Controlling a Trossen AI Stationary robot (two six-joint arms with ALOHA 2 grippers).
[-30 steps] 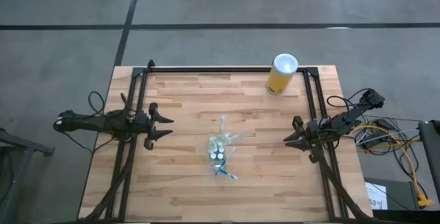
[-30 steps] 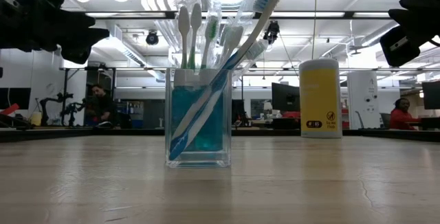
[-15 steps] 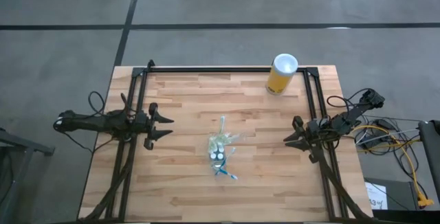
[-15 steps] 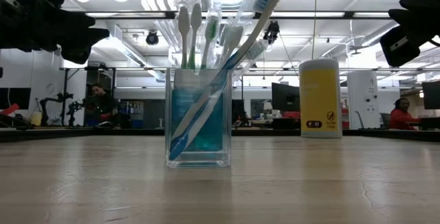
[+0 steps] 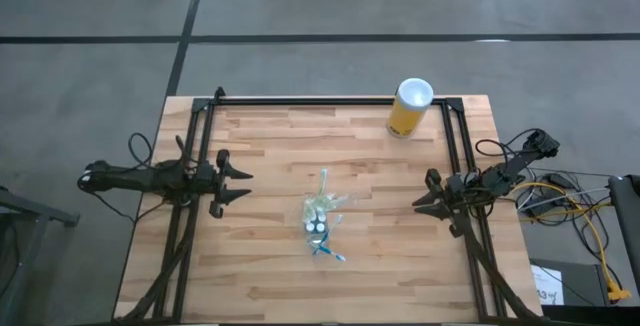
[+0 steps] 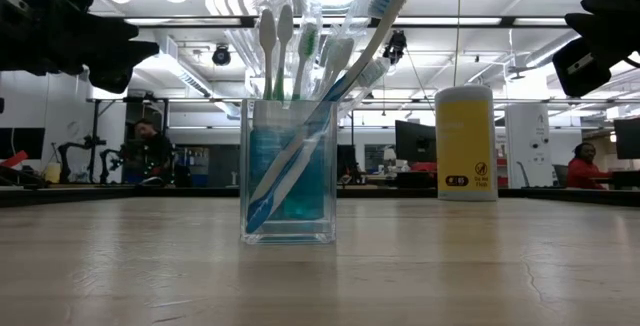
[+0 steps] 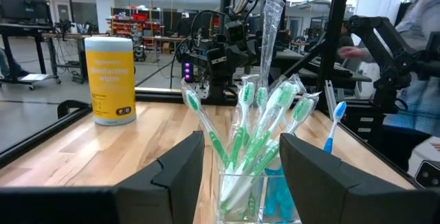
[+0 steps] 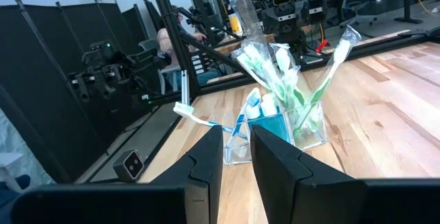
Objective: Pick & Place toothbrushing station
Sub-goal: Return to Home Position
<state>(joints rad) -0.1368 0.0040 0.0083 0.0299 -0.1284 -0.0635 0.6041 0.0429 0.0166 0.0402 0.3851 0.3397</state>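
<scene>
The cup (image 6: 290, 234) stands mid-tabletop, toothbrushes (image 6: 285, 46) upright. Left gripper (image 5: 247, 185) and right gripper (image 5: 421, 193) flank it near opposite edges, both empty, the left half open, the right nearly shut

Clear cup (image 5: 319, 223) on wooden table (image 5: 270, 141)

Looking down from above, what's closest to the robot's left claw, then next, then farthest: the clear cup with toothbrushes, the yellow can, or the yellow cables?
From the left claw:
1. clear cup, in the middle of the table, to the claw's right.
2. yellow can, at the back edge, right of middle.
3. yellow cables, off the table, past its right side.
</scene>
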